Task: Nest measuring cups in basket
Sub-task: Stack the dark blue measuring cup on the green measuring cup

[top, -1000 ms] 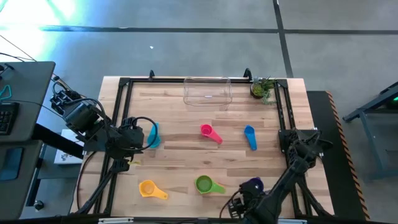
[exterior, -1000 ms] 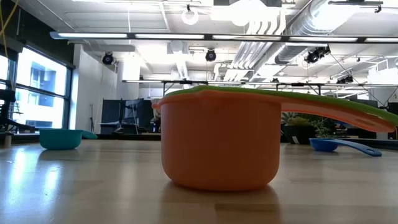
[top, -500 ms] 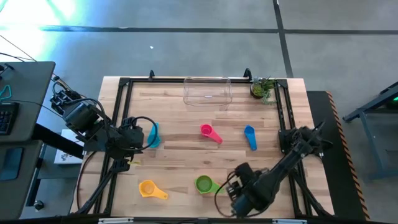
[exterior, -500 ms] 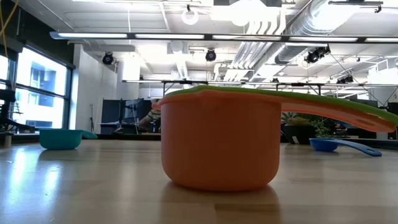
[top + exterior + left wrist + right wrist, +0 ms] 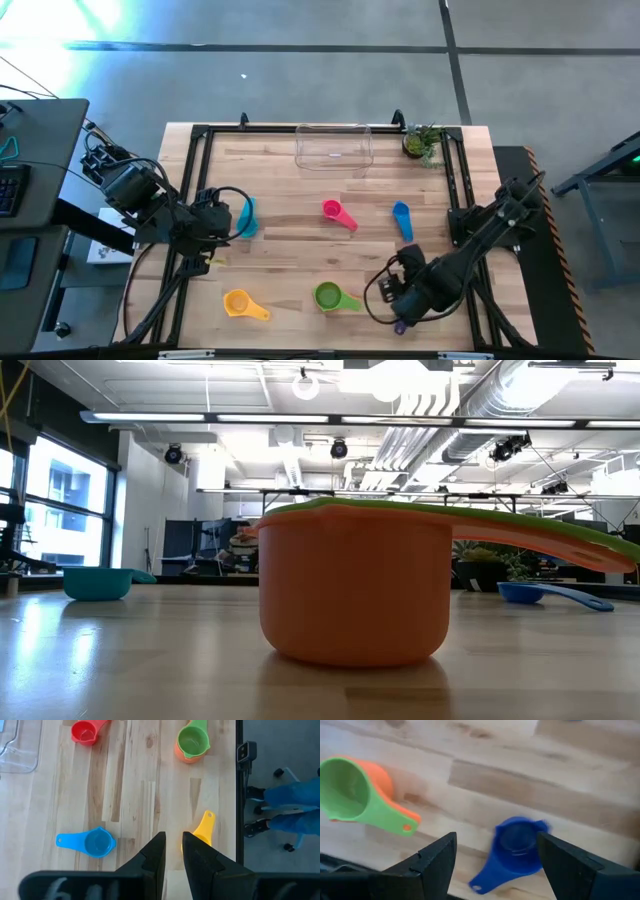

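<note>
While our right gripper [image 5: 400,318] has swung up from the frame's bottom edge, its jaws now hang wide and empty over the dark blue cup [image 5: 516,845], lower right of centre. Our left gripper [image 5: 172,851] idles at left, nearly closed, empty. No cup sits in the basket [image 5: 333,147], top centre.

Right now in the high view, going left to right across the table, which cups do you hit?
Yellow cup → teal cup → green cup → pink cup → blue cup.
</note>
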Tool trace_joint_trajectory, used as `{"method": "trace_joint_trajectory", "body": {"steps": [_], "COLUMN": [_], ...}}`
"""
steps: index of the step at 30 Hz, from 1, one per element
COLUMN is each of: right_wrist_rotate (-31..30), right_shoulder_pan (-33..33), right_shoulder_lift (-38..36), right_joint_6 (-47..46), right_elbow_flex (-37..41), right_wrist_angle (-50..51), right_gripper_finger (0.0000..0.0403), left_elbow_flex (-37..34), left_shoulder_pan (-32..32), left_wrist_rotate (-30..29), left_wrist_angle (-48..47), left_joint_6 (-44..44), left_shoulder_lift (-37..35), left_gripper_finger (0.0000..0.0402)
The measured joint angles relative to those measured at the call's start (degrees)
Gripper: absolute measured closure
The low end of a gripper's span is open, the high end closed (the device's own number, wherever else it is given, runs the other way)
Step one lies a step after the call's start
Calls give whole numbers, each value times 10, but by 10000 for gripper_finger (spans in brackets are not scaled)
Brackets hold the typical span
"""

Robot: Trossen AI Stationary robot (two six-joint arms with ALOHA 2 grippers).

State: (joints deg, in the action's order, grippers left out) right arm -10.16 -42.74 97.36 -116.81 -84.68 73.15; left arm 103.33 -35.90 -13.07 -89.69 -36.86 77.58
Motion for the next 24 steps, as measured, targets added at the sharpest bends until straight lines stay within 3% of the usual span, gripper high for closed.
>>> {"method": "trace_joint_trajectory", "body": {"steps": [4,24], "right_wrist_rotate": [4,74], "right_shoulder_pan": [0,0], "right_shoulder_lift": [6,73], "right_joint_6": [-19,-63], "right_elbow_flex": [29,40], "right_wrist_angle": [-65,-116], "right_gripper_finger": [137,137], "left_elbow_flex": [0,0], "left_shoulder_pan": [0,0], "left_wrist_rotate": [0,-12], "left_wrist_angle": [0,0], "left_joint_6": [0,16], "left_shoulder_lift": [0,0], "left_gripper_finger": [346,346]}}
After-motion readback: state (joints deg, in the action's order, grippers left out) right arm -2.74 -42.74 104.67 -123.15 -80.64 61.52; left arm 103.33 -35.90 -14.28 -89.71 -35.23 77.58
